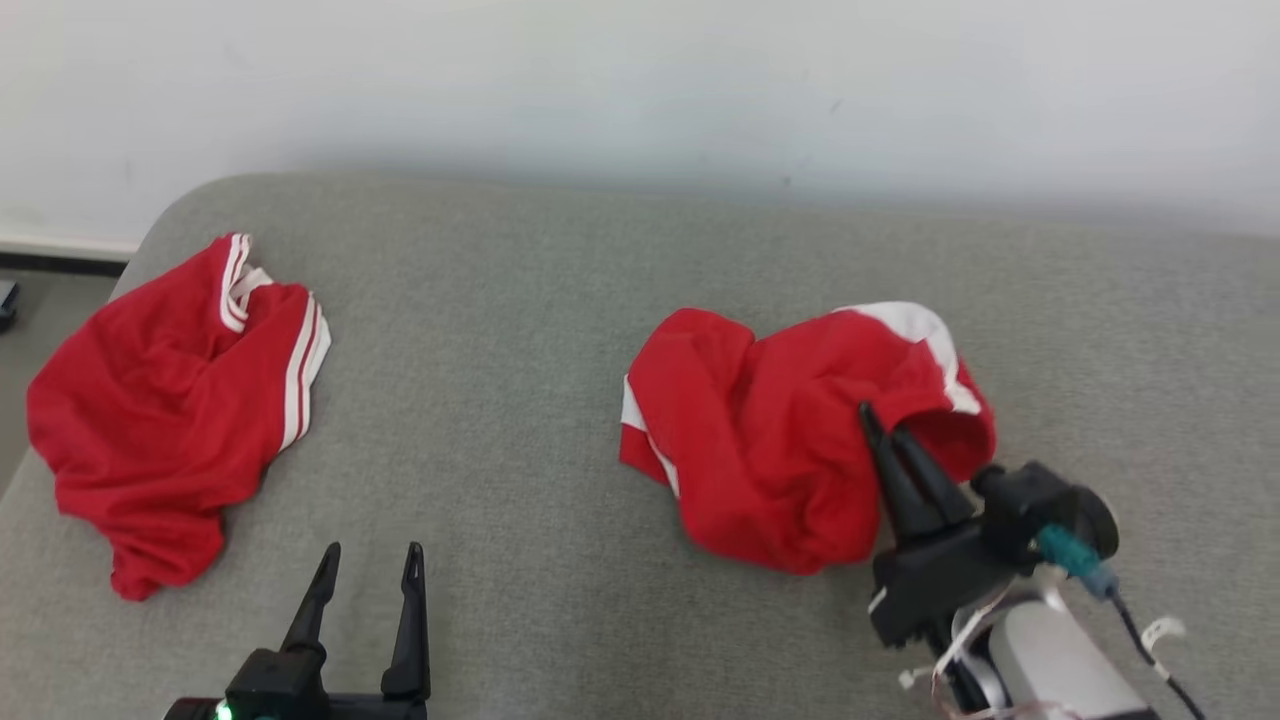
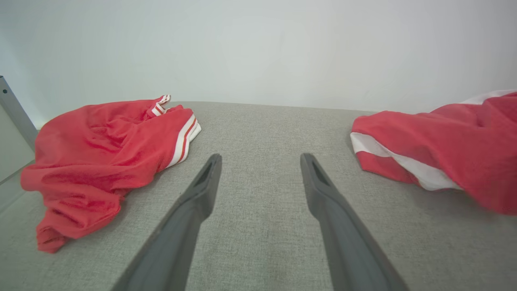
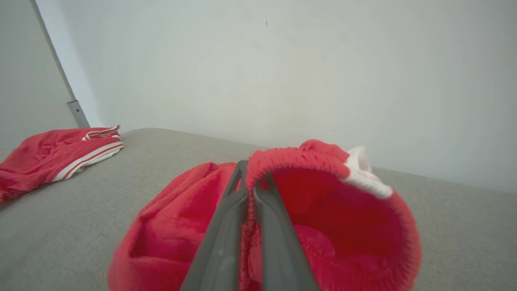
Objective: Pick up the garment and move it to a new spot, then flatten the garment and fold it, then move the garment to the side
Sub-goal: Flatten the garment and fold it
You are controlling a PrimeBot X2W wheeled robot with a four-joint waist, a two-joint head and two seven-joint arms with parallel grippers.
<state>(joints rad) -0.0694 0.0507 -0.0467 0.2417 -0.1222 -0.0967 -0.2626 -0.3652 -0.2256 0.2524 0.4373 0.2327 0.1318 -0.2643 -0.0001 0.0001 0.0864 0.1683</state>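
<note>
right fingers (image 1: pixel 905 475) clamped on garment (image 1: pixel 760 440) rim | left fingers (image 1: pixel 408 620) apart | second garment (image 1: pixel 150 420) at cushion (image 1: pixel 520 350) left edge | bare middle

Head cam looks down over the grey padded surface (image 1: pixel 560 300); wrist cams sit low, facing the wall (image 2: pixel 258 48); R cam close on garment (image 3: pixel 343 210); all share second garment (image 1: pixel 170 410).
</note>
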